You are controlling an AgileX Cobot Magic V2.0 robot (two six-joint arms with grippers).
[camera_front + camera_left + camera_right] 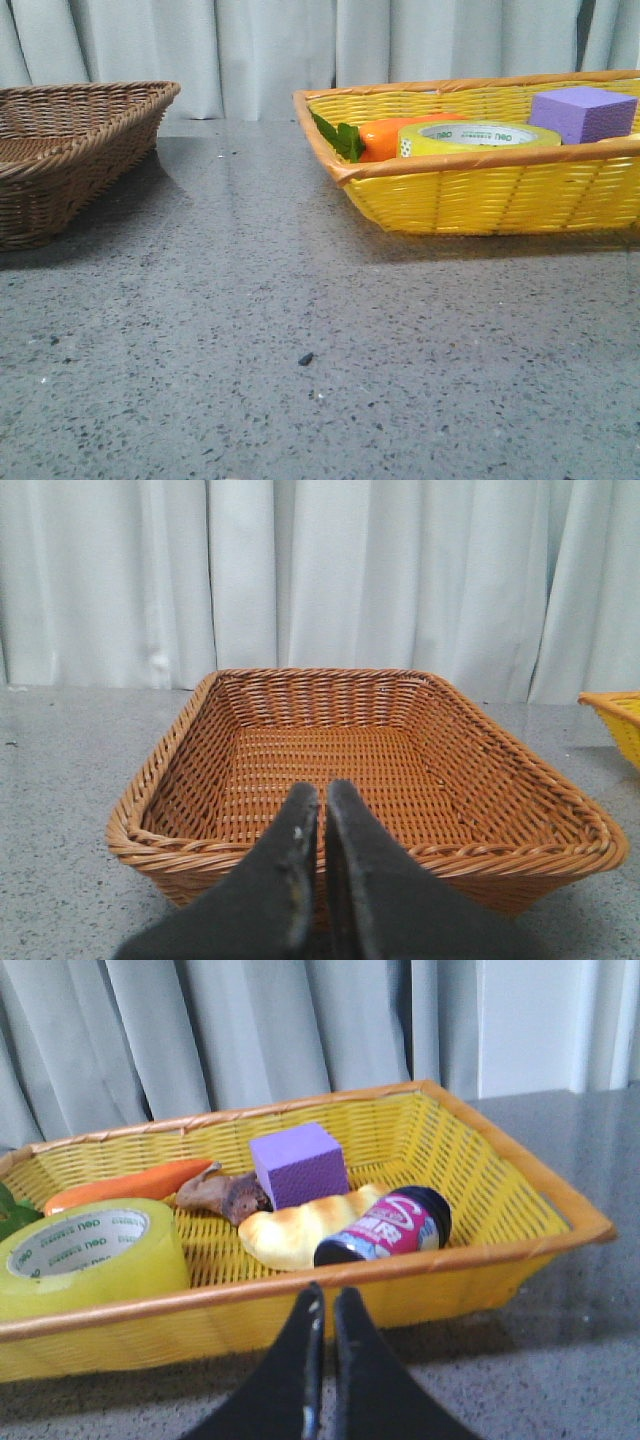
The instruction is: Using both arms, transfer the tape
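The yellow-green tape roll [478, 137] lies flat in the yellow basket [480, 195] at the right of the front view, between an orange toy carrot [395, 135] and a purple foam cube [582, 113]. In the right wrist view the tape [90, 1258] sits at the basket's near corner. My right gripper [328, 1295] is shut and empty, just outside the yellow basket's near rim [300, 1285]. My left gripper [322, 792] is shut and empty, at the near rim of the brown wicker basket [520, 810]. Neither arm shows in the front view.
The brown basket [70, 150] stands empty at the far left. The yellow basket also holds a bread-like toy [295, 1230], a dark pink-labelled bottle [385, 1228] and a brown object [220, 1195]. Grey curtains hang behind. A small dark speck [305, 358] lies on the grey table.
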